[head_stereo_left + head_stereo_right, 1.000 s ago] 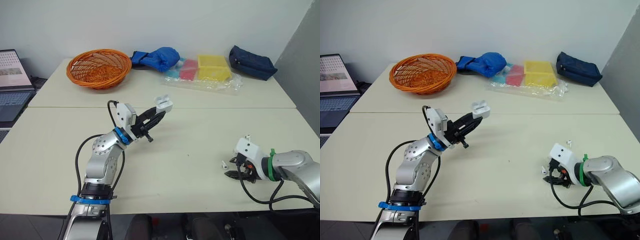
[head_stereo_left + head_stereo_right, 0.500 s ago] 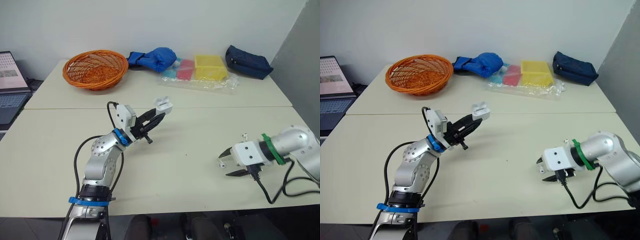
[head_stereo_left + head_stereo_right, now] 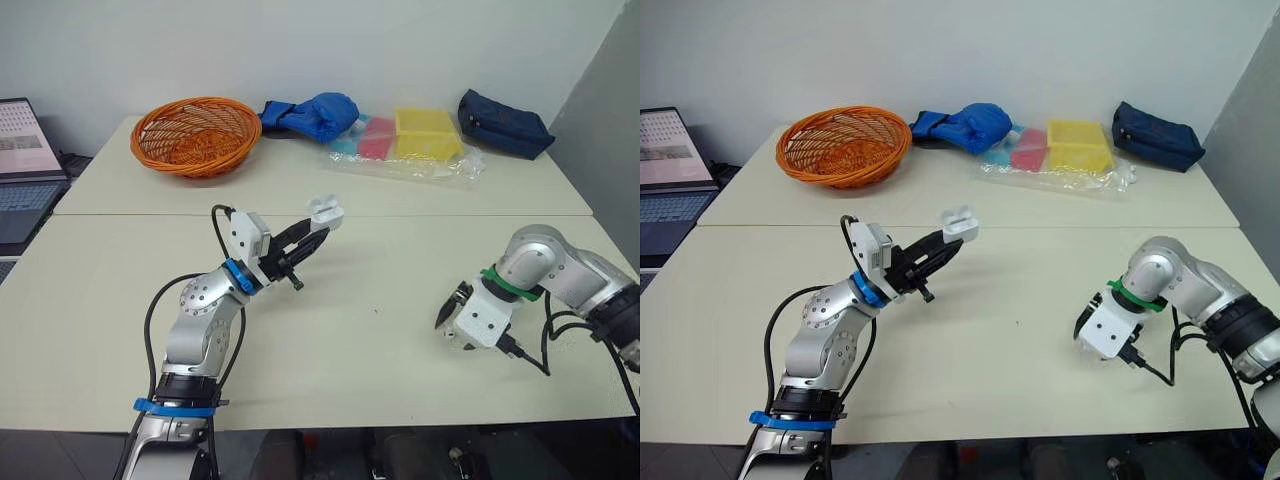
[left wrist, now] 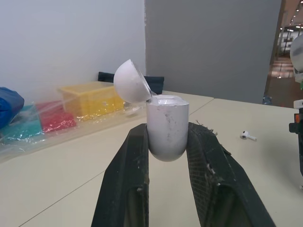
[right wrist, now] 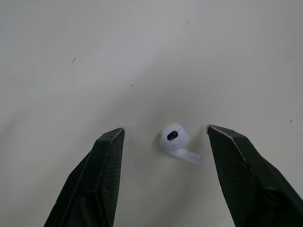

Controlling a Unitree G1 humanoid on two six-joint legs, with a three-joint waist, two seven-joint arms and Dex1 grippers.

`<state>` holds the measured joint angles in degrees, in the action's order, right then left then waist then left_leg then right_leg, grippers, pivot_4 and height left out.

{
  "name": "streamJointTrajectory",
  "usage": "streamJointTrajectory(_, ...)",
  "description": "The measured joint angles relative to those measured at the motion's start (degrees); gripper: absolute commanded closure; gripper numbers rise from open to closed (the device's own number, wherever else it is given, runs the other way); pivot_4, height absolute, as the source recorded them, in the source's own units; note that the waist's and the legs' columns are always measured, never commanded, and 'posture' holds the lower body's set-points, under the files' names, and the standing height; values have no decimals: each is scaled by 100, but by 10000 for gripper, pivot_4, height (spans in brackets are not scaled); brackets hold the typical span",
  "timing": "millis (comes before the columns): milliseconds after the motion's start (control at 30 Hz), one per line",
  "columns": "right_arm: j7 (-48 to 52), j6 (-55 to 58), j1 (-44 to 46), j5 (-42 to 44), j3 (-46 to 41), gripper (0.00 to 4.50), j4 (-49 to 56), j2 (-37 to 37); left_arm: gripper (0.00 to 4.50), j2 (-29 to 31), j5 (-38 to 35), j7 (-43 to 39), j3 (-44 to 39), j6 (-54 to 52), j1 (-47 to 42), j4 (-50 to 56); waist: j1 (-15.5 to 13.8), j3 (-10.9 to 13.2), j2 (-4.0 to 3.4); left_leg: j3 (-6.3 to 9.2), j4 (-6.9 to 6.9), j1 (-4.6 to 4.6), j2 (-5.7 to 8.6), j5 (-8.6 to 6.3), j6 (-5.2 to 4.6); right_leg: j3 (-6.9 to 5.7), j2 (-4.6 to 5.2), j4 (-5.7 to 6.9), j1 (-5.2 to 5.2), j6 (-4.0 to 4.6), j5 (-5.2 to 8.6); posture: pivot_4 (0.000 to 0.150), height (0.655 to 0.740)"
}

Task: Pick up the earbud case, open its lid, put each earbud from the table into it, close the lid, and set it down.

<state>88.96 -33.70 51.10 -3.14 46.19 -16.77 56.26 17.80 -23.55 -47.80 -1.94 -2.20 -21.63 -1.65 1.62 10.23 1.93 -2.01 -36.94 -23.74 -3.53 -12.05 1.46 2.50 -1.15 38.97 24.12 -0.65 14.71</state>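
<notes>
This looks like an office or lab room: pale tables (image 3: 120, 290) pushed together against a plain white wall (image 3: 300, 50), with an open laptop (image 3: 22, 150) at the left edge. A grey partition (image 3: 605, 110) closes the upper right.

No readable text, label, brand or number anywhere on this table right now. The one candidate is the lit screen of the open grey laptop (image 3: 20, 125) at the far left edge: it shows a grid of small marks above a picture strip, all too small to read.
</notes>
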Motion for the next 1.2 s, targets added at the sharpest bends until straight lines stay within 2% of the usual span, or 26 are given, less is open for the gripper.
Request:
streamJointTrajectory(167, 7, -206, 309, -28, 245, 16337, -641, -478, 37387, -3, 0, 91, 4, -14, 7, 122, 14, 0, 0, -1, 0, 6, -3, 0, 0, 2, -1, 1, -3, 6, -4, 1500, 7400)
streamJointTrajectory(400, 27, -324, 482, -29, 298, 16337, -1007, -700, 37387, 3, 0, 97, 1, -25, 7, 121, 15, 0, 0, -2, 0, 6, -4, 0, 0, 3, 0, 1, -4, 22, -13, 1500, 7400)
streamJointTrajectory(533, 34, -336, 571, -15, 470, 25330, -1043, -696, 37387, 2, 0, 96, 1, -25, 6, 121, 16, 0, 0, -1, -2, 15, -8, 1, -1, 2, 0, 3, -9, 17, -11, 1500, 7400)
streamJointTrajectory(633, 34, -336, 571, 24, 603, 36536, -913, -554, 37387, 2, 0, 95, 1, -25, 3, 120, 16, 0, 0, -4, -1, 20, -9, 1, -1, 6, 0, 4, -11, 16, -11, 1500, 7400)
streamJointTrajectory(700, 34, -316, 569, 50, 678, 41230, -790, -482, 37387, 2, 0, 94, 1, -25, -4, 119, 16, 0, 0, -5, -1, 21, -9, 1, -1, 6, 0, 4, -10, 16, -11, 1500, 7400)
streamJointTrajectory(967, 32, 31, 433, 257, 616, 41212, -642, -382, 37387, -4, 0, 89, 2, -22, -15, 110, 6, 0, 0, -2, 3, 20, -9, 1, -1, 5, 1, 3, -10, 23, -11, 1500, 7400)
streamJointTrajectory(1067, 26, 859, -48, 772, 247, 41212, -199, -44, 37387, -11, -5, 92, 0, -16, -27, 96, -14, 0, 0, 1, 4, 14, -7, 1, -1, 4, 14, 2, -9, 26, -11, 1500, 7400)
streamJointTrajectory(1200, -314, 3158, -1400, 1975, -1045, 41212, 1290, 1123, 37387, -14, -12, 97, -13, -15, 87, 102, -80, 5, -12, 11, 3, -8, -7, 0, 0, 4, 28, 1, -2, 30, -12, 1500, 7400)
